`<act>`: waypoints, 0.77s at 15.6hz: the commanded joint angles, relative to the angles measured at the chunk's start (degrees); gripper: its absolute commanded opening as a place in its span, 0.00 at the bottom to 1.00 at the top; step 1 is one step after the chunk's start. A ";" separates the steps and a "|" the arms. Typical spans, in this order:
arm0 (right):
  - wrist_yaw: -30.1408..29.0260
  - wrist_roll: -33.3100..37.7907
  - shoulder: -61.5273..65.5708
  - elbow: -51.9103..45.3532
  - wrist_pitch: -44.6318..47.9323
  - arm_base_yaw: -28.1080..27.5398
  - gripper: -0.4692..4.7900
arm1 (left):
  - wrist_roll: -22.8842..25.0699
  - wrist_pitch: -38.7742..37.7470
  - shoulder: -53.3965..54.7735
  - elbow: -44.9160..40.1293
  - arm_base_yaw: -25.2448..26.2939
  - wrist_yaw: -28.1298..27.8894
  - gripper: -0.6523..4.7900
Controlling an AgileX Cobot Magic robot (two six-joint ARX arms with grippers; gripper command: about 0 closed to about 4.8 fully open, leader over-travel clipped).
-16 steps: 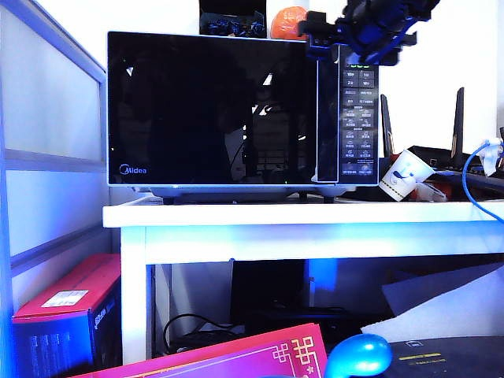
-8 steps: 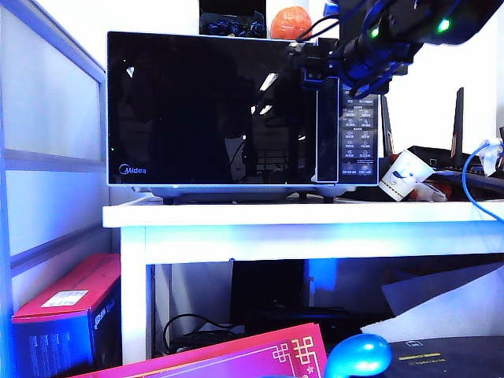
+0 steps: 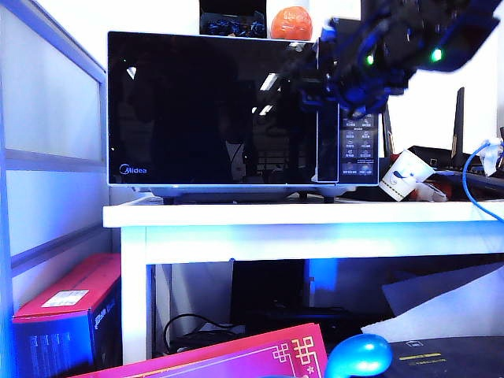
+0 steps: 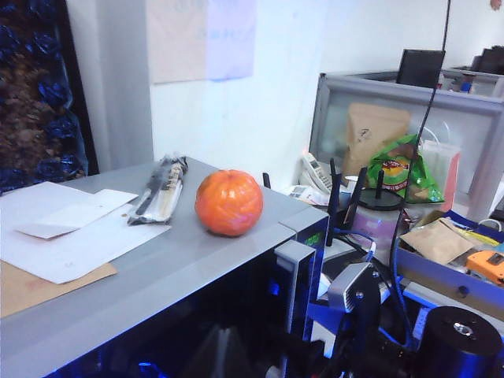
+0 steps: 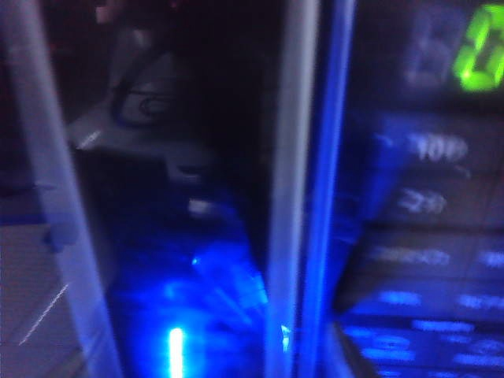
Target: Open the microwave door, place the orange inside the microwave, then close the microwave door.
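The silver microwave [image 3: 358, 142] stands on a white table with its black glass door [image 3: 205, 110] shut. The orange [image 3: 287, 22] rests on the microwave's roof near the right end, and the left wrist view shows the orange [image 4: 228, 202] close up. My right gripper [image 3: 311, 72] hangs in front of the upper part of the door's handle strip [image 3: 327, 150], jaws apart and the strip between them. The right wrist view is a blurred close look at the handle strip [image 5: 295, 189] and the green display [image 5: 480, 51]. My left gripper shows, shut, at the bottom centre of the left wrist view.
A white paper cup [image 3: 403, 175], router antennas [image 3: 458, 118] and a blue cable [image 3: 472, 181] crowd the table [image 3: 299, 214] right of the microwave. Papers [image 4: 71, 236] and a wrapped pack [image 4: 157, 189] lie on its roof. A partition [image 3: 47, 157] stands at the left.
My right arm has come down from the microwave's top right corner to in front of the handle strip. The door, the orange and the left arm have not moved.
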 commanded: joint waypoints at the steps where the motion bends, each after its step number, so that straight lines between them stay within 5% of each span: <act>1: 0.02 0.11 0.35 0.35 3.08 -0.61 0.72 | 0.24 -0.24 -0.22 0.37 -0.07 0.04 0.11; 6: -1.75 0.09 0.39 0.55 4.57 -0.68 0.66 | 0.22 -0.24 -0.22 0.37 -0.07 0.04 0.11; 9: -1.77 0.09 0.98 0.55 4.63 -0.68 0.34 | 0.22 -0.24 -0.22 0.37 -0.07 0.04 0.11; 12: -1.18 0.09 1.01 0.55 4.98 -0.63 0.34 | 0.24 -0.26 -0.22 0.37 -0.07 0.02 0.11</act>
